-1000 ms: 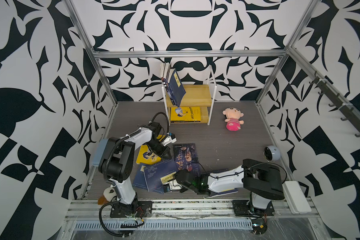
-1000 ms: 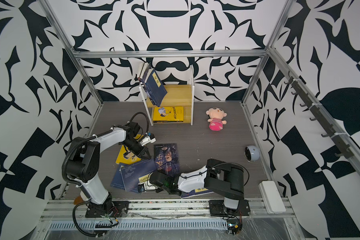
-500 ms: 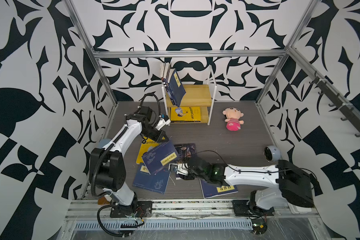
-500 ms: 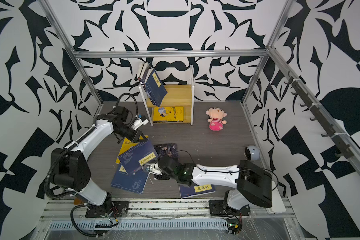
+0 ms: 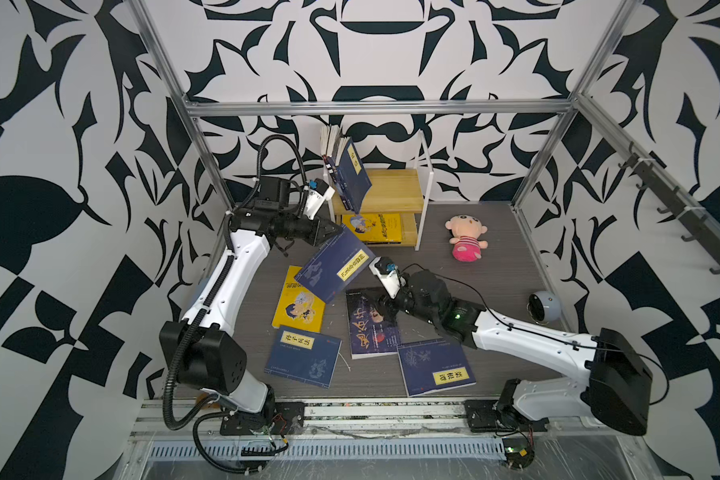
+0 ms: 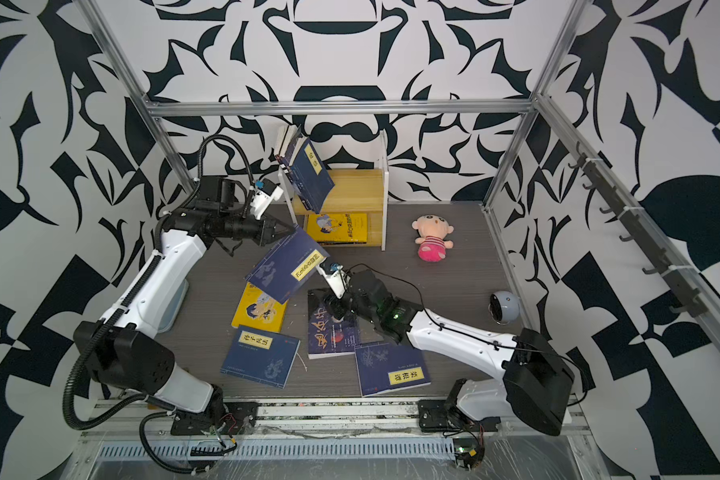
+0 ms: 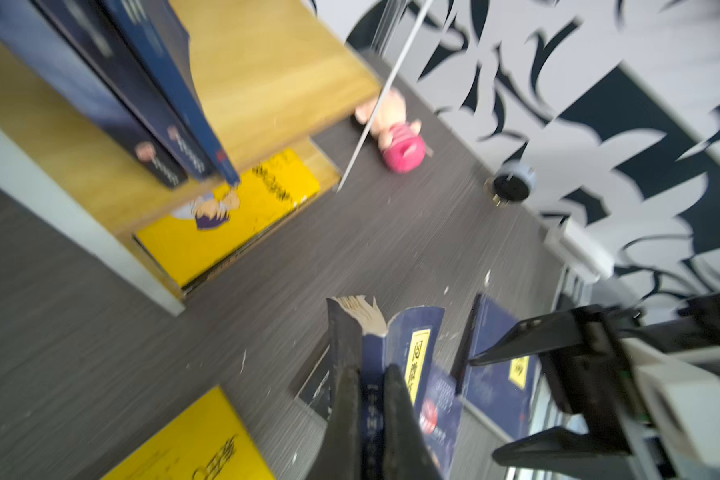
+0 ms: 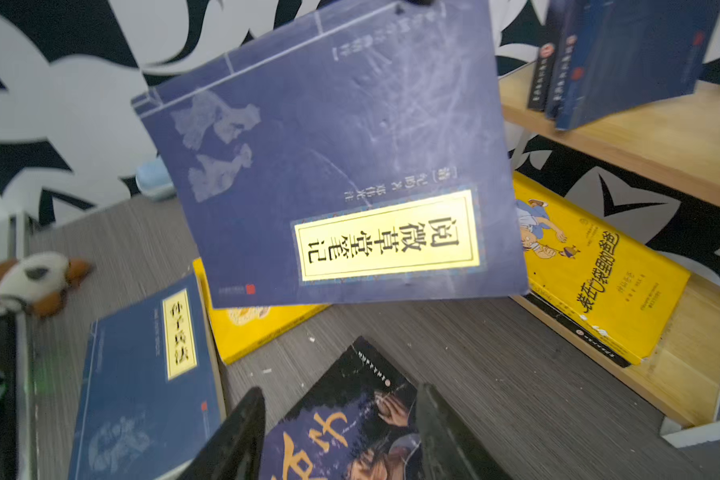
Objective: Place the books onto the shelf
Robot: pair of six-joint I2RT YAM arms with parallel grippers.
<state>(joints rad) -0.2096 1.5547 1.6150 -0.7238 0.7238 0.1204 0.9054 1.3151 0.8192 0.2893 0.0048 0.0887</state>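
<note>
My left gripper [image 5: 333,230] [image 6: 287,230] [image 7: 368,370] is shut on the spine of a navy book with a yellow label [image 5: 335,270] [image 6: 285,270] [image 7: 395,332] [image 8: 341,158]. That book hangs tilted in the air just in front of the shelf [image 5: 391,191] [image 6: 358,191] [image 8: 661,141]. Navy books [image 5: 352,174] lean on the shelf's top board, and a yellow book [image 5: 377,227] lies on its lower one. My right gripper [image 5: 385,307] [image 8: 341,390] stands open over the dark book with gold calligraphy [image 5: 373,328] [image 8: 350,436], one finger on each side of its corner.
On the floor lie a yellow book [image 5: 298,305] and two navy books [image 5: 304,357] [image 5: 435,368]. A pink plush doll [image 5: 464,239] lies right of the shelf. A round grey device [image 5: 544,306] sits by the right wall. Metal frame posts edge the floor.
My left gripper has lifted the navy book off the floor pile and carried it up toward the shelf. My right gripper has opened and moved from the front edge out over the dark book.
</note>
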